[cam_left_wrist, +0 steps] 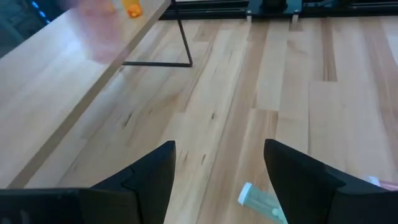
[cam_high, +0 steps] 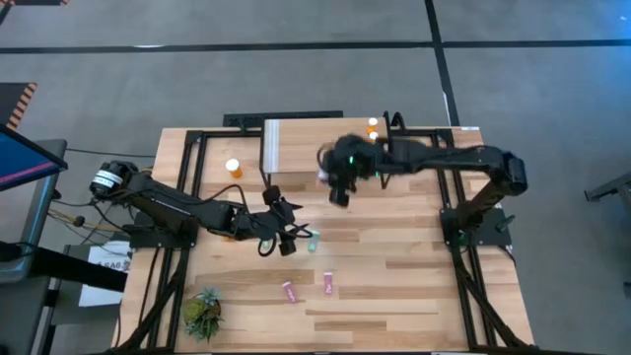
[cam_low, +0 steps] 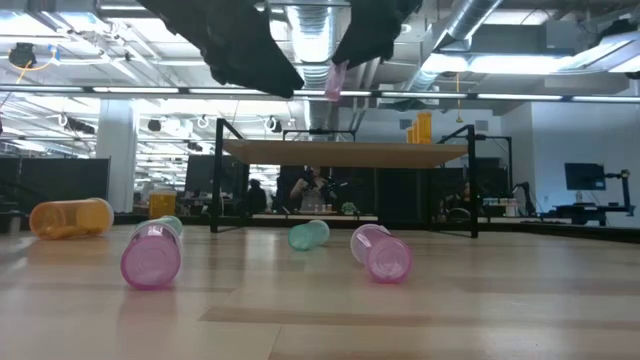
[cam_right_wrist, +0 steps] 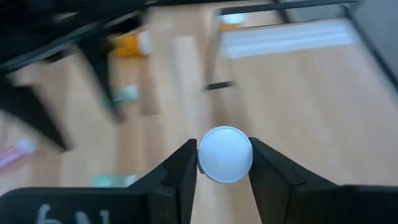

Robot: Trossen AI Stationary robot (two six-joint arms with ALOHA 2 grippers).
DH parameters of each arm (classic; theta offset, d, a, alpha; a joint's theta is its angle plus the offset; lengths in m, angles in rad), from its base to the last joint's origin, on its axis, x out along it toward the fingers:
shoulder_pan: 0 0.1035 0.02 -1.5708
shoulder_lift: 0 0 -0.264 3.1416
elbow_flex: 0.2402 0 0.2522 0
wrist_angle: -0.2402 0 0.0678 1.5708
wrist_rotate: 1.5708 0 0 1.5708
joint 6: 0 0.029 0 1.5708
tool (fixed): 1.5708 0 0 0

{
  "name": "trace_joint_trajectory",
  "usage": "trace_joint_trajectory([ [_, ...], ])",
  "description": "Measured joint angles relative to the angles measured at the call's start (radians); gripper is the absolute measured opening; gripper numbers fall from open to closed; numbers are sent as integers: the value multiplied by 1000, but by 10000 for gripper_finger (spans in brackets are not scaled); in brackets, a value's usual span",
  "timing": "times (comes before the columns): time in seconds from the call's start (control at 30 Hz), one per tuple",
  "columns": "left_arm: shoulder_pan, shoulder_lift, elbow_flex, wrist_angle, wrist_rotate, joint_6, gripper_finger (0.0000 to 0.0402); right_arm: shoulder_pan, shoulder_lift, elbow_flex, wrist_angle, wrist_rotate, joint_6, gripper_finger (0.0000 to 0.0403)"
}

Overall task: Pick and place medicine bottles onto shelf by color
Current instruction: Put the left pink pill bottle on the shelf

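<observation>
My right gripper holds a pink bottle above the shelf; left fingers spread wide mid-bench.

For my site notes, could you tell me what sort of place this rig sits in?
Probably an open industrial lab or workshop: exposed ceiling ducts and strip lights overhead, other workstations with a monitor behind the wooden table.
</observation>
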Motion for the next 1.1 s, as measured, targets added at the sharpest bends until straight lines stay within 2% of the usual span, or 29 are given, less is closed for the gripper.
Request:
trace_joint_trajectory([
  [0.17, 0, 0, 0, 0, 26, 0, 232, -158, 0, 58, -25, -3, -20, 144],
  [0.33, 0, 6, 0, 3, 40, 6, 232, -315, 0, 75, -16, -89, -5, 148],
  [0.47, 0, 6, 0, 10, 41, 16, 232, -398, 0, 75, -15, -99, 15, 149],
  [0.53, 3, 6, -1, 14, 43, 21, 232, -422, 0, 74, -14, -99, 15, 149],
  [0.7, 17, 5, -78, 166, 65, 93, 232, -455, 0, 74, -1, -103, 22, 149],
  [0.93, 65, -14, -142, 298, 198, 95, 232, -466, 45, 77, 20, -151, 6, 152],
  [1.1, 73, -14, -142, 305, 239, 95, 232, -485, 126, 171, -73, -168, -23, 152],
])
